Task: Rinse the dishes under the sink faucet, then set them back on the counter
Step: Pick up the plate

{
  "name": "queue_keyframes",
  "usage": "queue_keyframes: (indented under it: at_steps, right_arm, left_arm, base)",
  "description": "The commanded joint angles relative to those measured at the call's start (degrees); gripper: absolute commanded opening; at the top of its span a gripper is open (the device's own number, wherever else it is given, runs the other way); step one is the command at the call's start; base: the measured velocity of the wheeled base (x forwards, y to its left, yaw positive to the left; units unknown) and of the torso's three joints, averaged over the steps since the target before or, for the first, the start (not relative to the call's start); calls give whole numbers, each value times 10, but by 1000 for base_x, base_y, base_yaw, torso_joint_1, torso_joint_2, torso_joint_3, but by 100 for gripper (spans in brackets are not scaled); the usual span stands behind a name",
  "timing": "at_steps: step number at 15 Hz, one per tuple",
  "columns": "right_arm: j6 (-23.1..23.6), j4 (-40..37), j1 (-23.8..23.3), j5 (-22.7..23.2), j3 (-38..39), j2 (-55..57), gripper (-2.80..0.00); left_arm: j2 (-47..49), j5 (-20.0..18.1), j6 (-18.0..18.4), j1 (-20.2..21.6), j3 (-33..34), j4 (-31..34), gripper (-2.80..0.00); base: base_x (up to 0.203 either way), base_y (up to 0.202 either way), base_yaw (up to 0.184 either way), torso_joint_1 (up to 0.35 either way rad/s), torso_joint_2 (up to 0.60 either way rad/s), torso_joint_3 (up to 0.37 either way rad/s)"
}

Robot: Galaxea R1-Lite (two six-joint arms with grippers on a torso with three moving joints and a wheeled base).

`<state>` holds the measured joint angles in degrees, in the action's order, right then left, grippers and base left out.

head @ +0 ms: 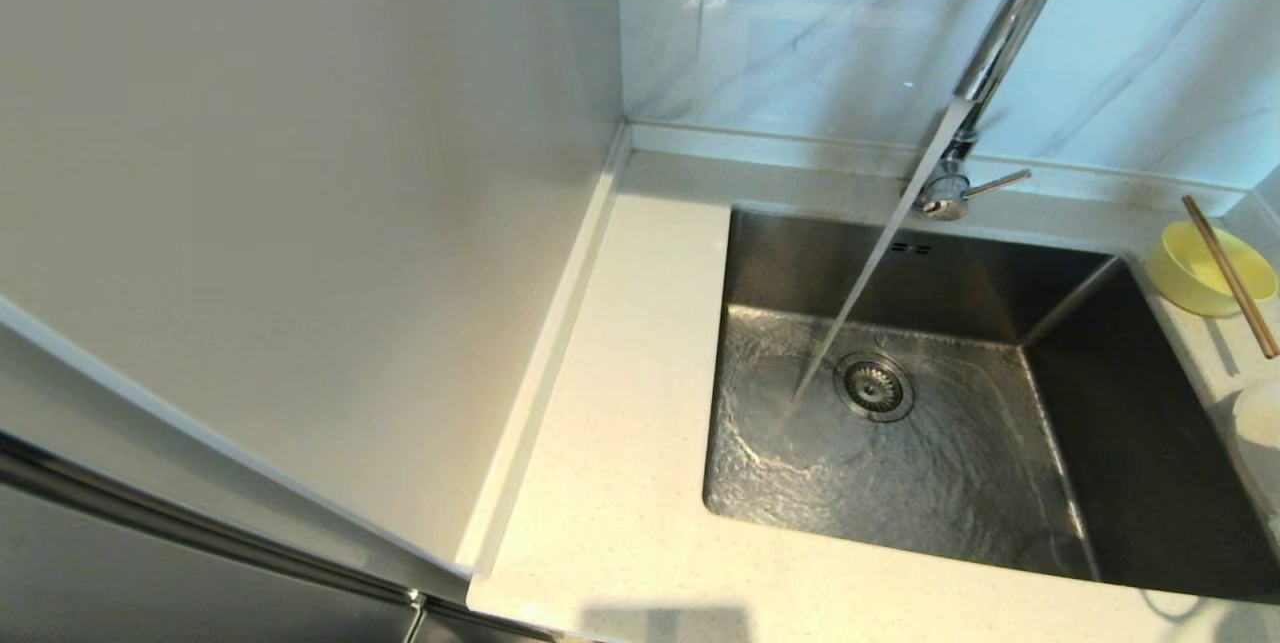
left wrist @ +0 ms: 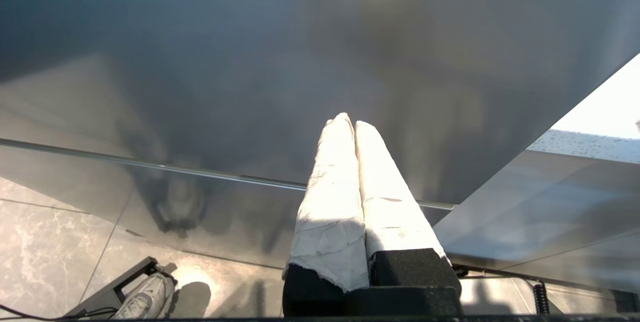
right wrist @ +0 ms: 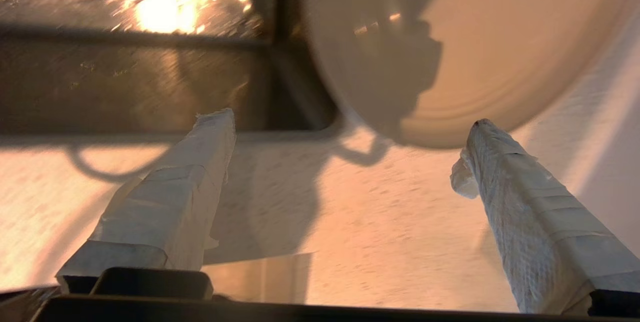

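Water running, right gripper spread beside the plate

Water (head: 860, 303) pours from the faucet (head: 990, 63) in a slanted stream, landing just beside the drain (head: 873, 386) and rippling across the floor of the sink (head: 900, 443).

The right gripper (right wrist: 350, 126) hovers low over the counter (right wrist: 350, 222) with its taped fingers (right wrist: 200, 162) spread wide, grasping nothing. The plate (right wrist: 500, 46) lies just beyond the fingertips, nearer one finger than the other, its rim at the sink's edge. The gap between the jaws holds only bare counter.

The left gripper (left wrist: 349, 121) is parked away from the sink, facing a grey panel (left wrist: 250, 61); its taped fingers (left wrist: 330, 202) are pressed together, clenched on nothing.

The bowl (head: 1205, 268) sits on the counter at the sink's far right corner with the chopsticks (head: 1230, 273) lying across its rim.
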<state>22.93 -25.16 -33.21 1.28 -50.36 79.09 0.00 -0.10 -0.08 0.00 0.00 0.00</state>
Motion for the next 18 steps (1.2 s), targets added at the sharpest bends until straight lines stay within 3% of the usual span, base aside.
queue_keyframes:
  at_steps: [1, 16, 17, 18]
  right_arm:
    - [1, -2, -1, 7, 22, 0, 0]
    - [4, 130, -2, 3, 23, 131, 0]
    - [4, 130, -2, 2, 23, 131, -280]
    - [4, 130, -2, -2, 24, 132, -280]
  left_arm:
    - [0, 0, 0, 0, 0, 0, -280]
    - [0, 0, 0, 0, 0, 0, -280]
    - [0, 1, 0, 0, 0, 0, -280]
    - [0, 0, 0, 0, 0, 0, -280]
  base:
    - [0, 0, 0, 0, 0, 0]
    - [0, 0, 0, 0, 0, 0]
    - [0, 0, 0, 0, 0, 0]
    - [0, 0, 0, 0, 0, 0]
